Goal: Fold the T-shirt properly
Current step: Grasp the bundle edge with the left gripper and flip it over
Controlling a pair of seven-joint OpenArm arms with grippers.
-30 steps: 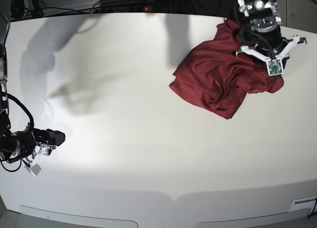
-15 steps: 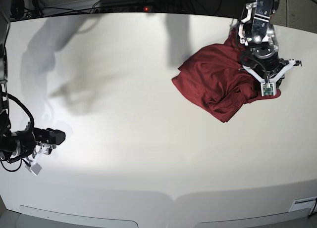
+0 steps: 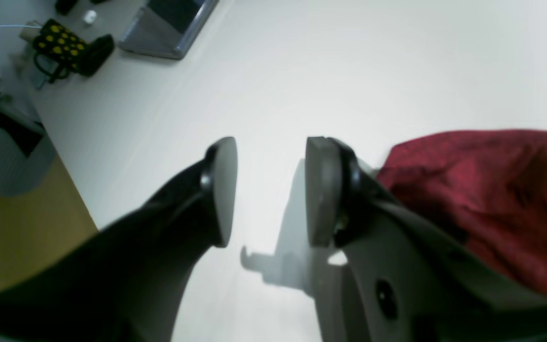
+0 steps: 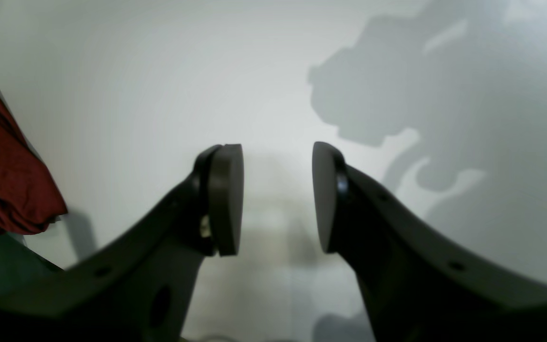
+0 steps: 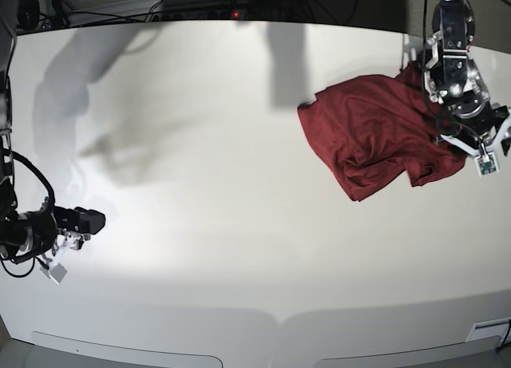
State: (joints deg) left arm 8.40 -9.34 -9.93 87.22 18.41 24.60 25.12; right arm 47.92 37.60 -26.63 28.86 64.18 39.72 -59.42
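While both grippers gape, the T-shirt (image 5: 375,132) lies bunched.

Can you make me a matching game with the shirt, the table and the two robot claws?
Things:
1. T-shirt
2. table
3. left gripper
4. right gripper

Descriptions:
A. white and flat
B. dark red, lying crumpled
C. open over bare table, far from the cloth
D. open, right beside the red cloth, holding nothing

Pairs: 1-B, 2-A, 3-D, 4-C
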